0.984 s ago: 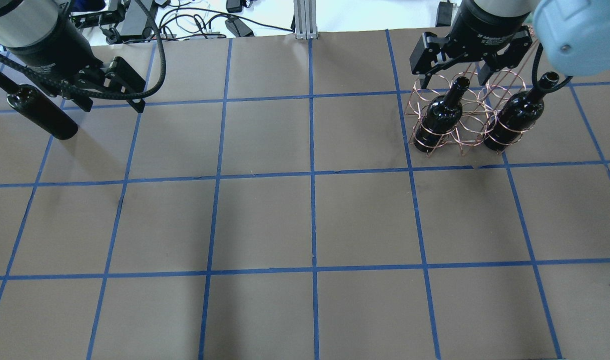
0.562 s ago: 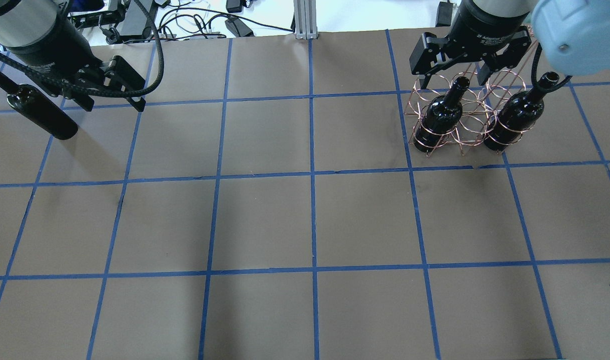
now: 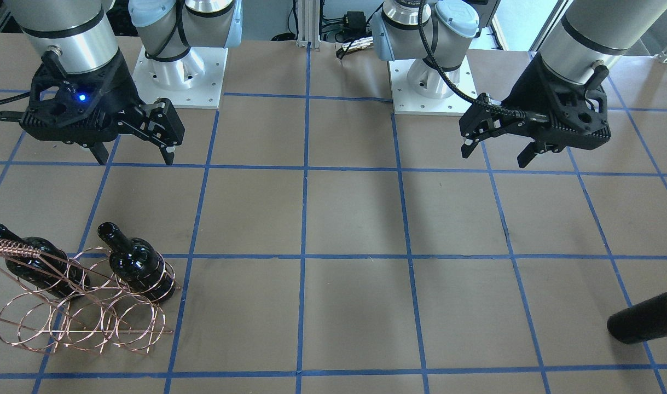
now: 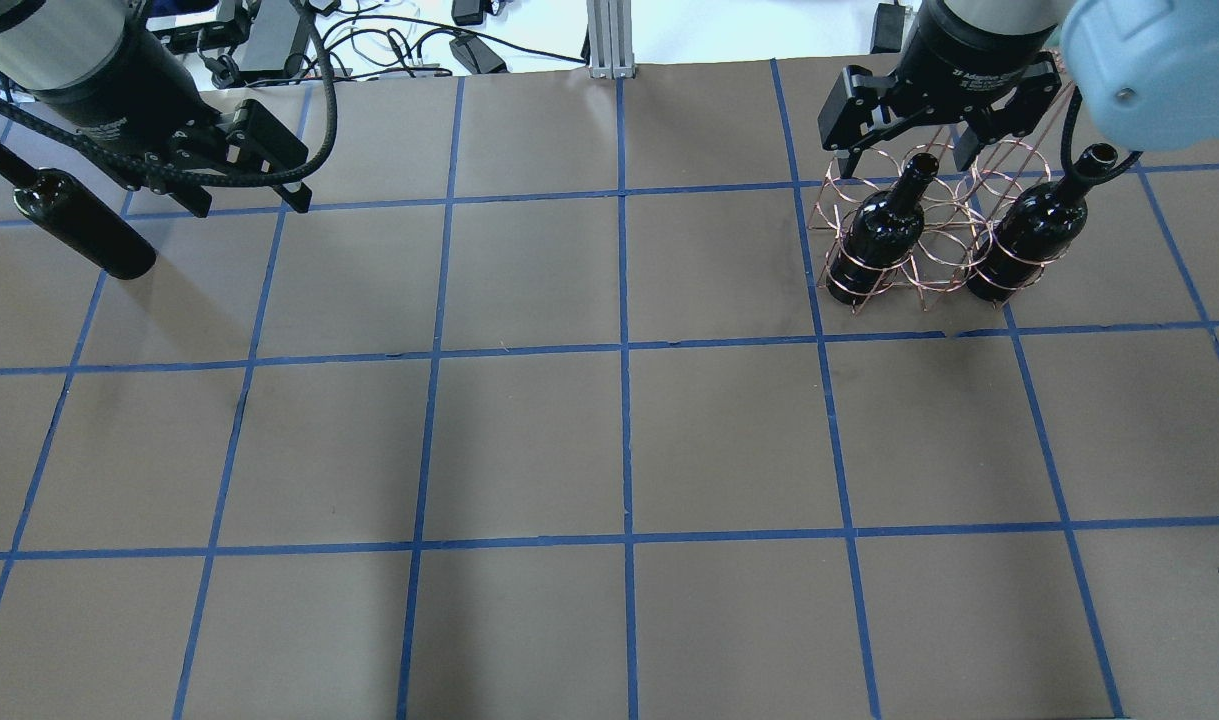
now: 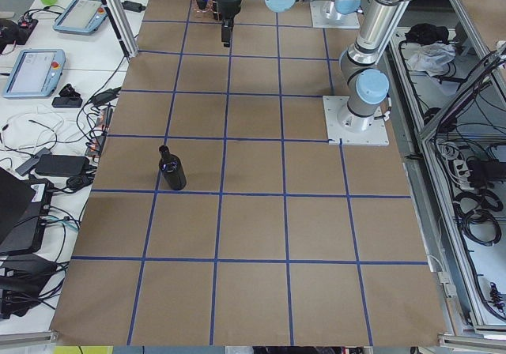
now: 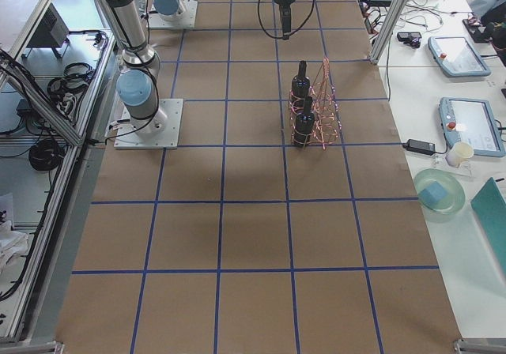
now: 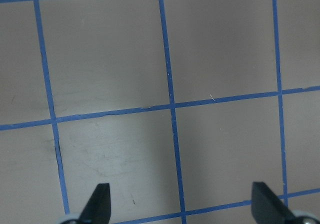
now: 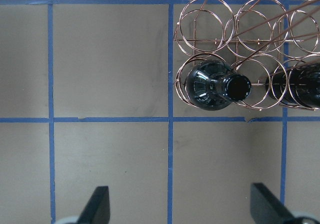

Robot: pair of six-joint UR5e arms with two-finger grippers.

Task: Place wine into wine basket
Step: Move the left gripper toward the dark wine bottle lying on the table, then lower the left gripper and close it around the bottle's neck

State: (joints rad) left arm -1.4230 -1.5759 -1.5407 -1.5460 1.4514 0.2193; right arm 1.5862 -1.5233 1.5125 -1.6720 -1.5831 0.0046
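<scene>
A glossy black wine bottle [image 4: 79, 218] [image 3: 647, 317] [image 5: 171, 170] stands upright by itself near the table's left end. My left gripper [image 4: 249, 198] [image 3: 494, 156] [image 7: 182, 206] hangs open to the right of it, apart from it, with only bare table under its fingers. The copper wire wine basket [image 4: 944, 245] [image 3: 81, 323] [image 8: 225, 31] stands at the far right and holds two black bottles [image 4: 884, 225] [image 4: 1034, 235] upright in its rings. My right gripper [image 4: 919, 150] [image 3: 135, 158] [image 8: 182, 206] is open, raised on the basket's robot side, and holds nothing.
The table is brown paper with a blue tape grid [image 4: 624, 350]. Both arm bases [image 3: 180, 71] [image 3: 431, 82] are bolted at the robot's edge. Cables and boxes [image 4: 389, 45] lie past the far edge. Side benches hold tablets [image 6: 466, 125] and a cup.
My left gripper has shifted a little to the right and away from the lone bottle. The right gripper, the basket and all bottles have stayed put.
</scene>
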